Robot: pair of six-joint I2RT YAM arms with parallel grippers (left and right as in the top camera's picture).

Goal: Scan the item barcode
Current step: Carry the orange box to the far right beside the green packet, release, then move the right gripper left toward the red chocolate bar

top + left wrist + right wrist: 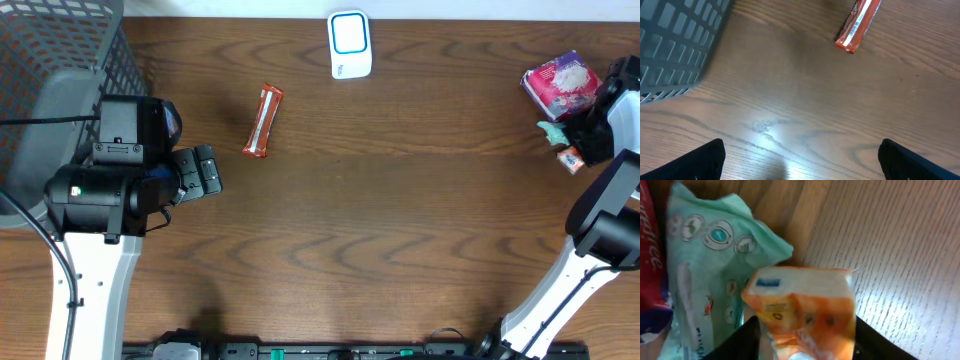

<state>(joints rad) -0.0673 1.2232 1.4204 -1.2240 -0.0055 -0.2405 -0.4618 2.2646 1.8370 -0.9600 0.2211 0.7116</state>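
packet could slip or drag its neighbour

the orange packet point(805, 305) sits at the table's right side, lying against a teal wipes pack point(715, 255). the right gripper point(806, 330) straddles it; i cannot tell whether it is clamped. a shallow hold on slick film could drop it before it reaches the white scanner point(349, 45), well apart. the left gripper point(800, 160) gapes wide, empty.
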